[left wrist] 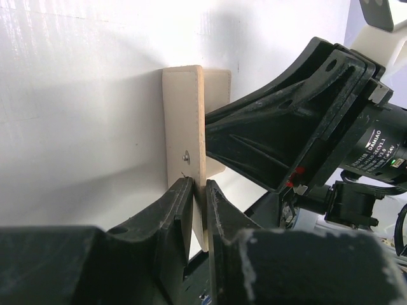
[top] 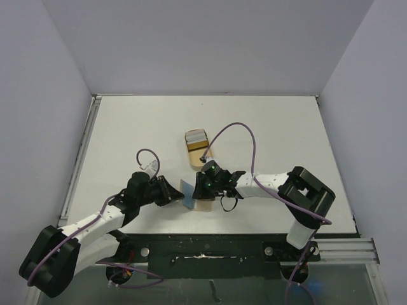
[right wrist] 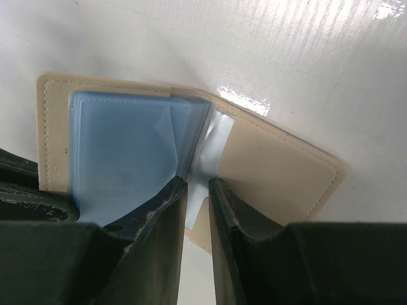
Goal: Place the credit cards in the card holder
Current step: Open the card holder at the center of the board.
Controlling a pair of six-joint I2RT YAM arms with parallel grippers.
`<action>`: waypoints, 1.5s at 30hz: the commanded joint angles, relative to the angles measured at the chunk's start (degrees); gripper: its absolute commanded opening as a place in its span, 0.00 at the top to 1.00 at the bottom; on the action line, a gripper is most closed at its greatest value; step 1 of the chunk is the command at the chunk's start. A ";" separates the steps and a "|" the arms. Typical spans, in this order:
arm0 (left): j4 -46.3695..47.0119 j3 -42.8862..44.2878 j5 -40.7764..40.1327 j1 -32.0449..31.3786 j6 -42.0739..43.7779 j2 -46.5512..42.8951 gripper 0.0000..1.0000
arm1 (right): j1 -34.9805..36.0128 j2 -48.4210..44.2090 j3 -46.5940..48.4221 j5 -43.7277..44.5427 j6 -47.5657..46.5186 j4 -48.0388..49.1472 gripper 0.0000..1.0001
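Left arm [top: 95, 222], right arm [top: 264, 183]: white links, black joints, chunky black bases. Purple cables [top: 254, 152] looping. Green light [top: 206, 185] at right wrist.

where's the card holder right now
Top view: the card holder lies open, centre front of the table, between the left claw and right claw, both gripping it.

Matt tan leather-like card holder [right wrist: 280, 165], matt opaque blue leather-like pocket [right wrist: 121, 152], glossy white table [right wrist: 305, 57]
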 commanded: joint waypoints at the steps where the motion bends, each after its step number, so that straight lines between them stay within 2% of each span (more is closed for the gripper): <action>1: 4.73 0.67 1.39 -0.12 -0.01 -0.82 0.85 | 0.49 0.58 0.34 -0.60 0.32 1.91 0.77; 3: 4.81 0.48 1.33 -0.11 -0.05 -1.05 0.86 | 0.49 0.69 0.57 -0.89 0.22 1.83 0.78; 8: 7.03 -0.75 1.41 -0.11 -0.97 -1.93 1.00 | 0.59 0.36 0.08 -0.83 0.38 2.32 0.78; 16: 6.59 -1.32 0.32 -0.12 -0.85 -2.28 1.00 | 0.54 -0.12 0.16 -1.01 0.58 2.12 0.75; 24: 4.63 -0.65 -0.36 -0.11 0.24 -2.59 1.00 | 0.11 -3.19 1.75 -2.68 2.22 2.06 0.56; 30: 3.43 -0.75 -1.23 -0.04 0.79 -2.59 1.00 | 0.14 -3.87 2.67 -4.47 4.52 3.94 0.46; 36: 2.07 0.18 -1.41 -0.03 1.32 -2.51 1.00 | -0.09 -5.10 2.62 -2.52 5.91 2.72 0.46; 41: 0.44 1.06 -1.92 -0.08 2.01 -2.78 1.00 | -0.02 -6.86 4.26 2.54 6.09 -3.62 0.47; 45: 0.42 0.66 -1.73 -0.04 2.01 -3.24 1.00 | 0.02 -8.15 3.47 2.44 6.64 -2.51 0.46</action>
